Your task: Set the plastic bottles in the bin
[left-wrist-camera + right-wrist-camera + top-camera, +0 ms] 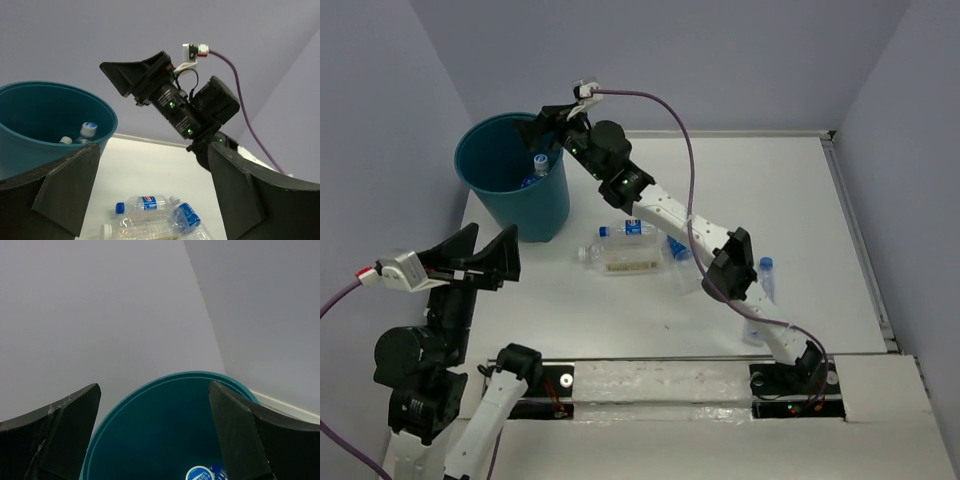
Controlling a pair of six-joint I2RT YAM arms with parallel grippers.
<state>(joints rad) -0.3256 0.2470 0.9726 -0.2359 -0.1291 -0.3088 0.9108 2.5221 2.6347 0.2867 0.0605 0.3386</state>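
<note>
The teal bin (472, 152) stands at the table's far left, with bottles (538, 165) inside it. My right gripper (548, 125) hangs open and empty over the bin's right rim. Its wrist view looks down into the bin (150, 430) at a bottle cap (200, 474). On the table lie a small blue-label bottle (628, 229), a larger cream-label bottle (620, 256), another blue-label bottle (678, 248) partly under the right arm, and a clear bottle (766, 275). My left gripper (495, 235) is open and empty, raised near the bin's front.
The left wrist view shows the bin (107, 112), the right gripper (127, 75) and the bottles on the table (145, 202). The right arm (665, 210) stretches diagonally across the table above the bottles. Walls close in at the back and on both sides.
</note>
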